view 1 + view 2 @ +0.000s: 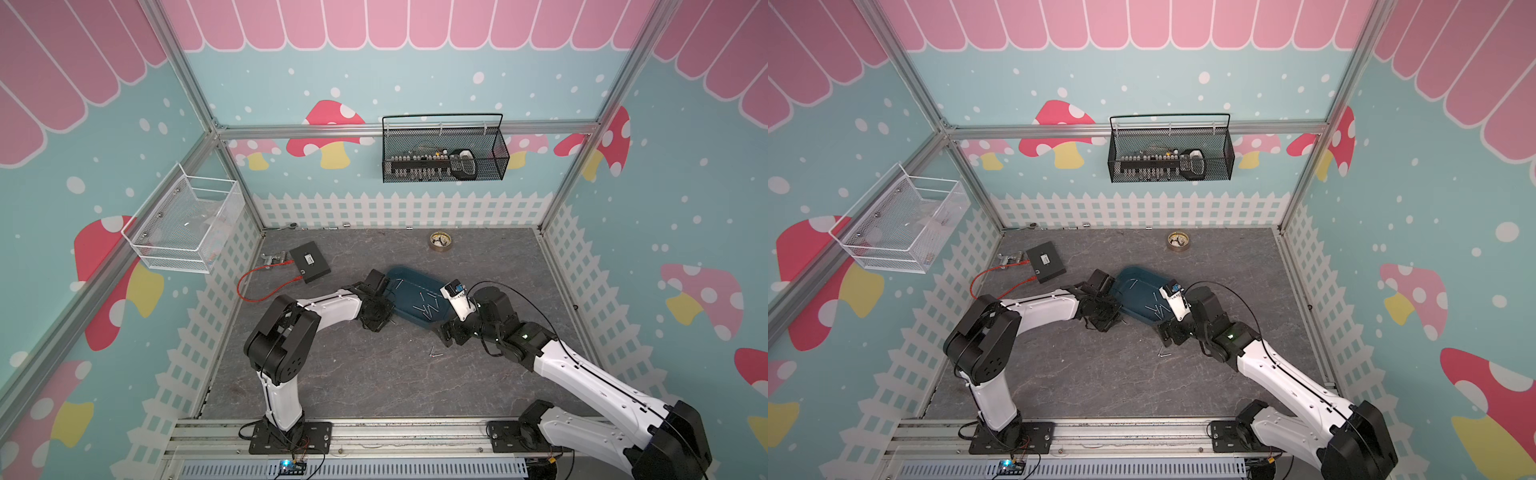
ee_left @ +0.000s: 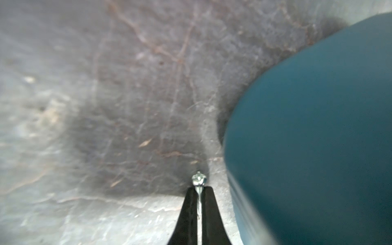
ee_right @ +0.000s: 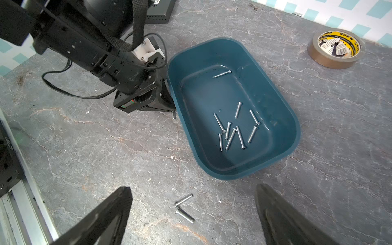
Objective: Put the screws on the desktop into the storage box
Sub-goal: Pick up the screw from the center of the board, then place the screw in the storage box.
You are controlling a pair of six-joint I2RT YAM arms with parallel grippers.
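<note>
my left hand (image 2: pixel 199 192) is pinched shut on one screw (image 2: pixel 199 180), gripping the thin shank with the head poking past the tips. it sits low over the surface (image 2: pixel 106 106), just beside the outer wall of the storage box (image 2: pixel 307 127). to do this well i lift straight up until the screw clears the rim, then carry it sideways over the box's open floor and let go low, so it doesn't bounce out. the shank is round and slick, so i move slowly; a twist could let it slip. my right hand (image 3: pixel 194 187) hangs wide open above two loose screws (image 3: pixel 184 199) near the box's end, and about nine screws (image 3: pixel 233 131) already lie inside.
</note>
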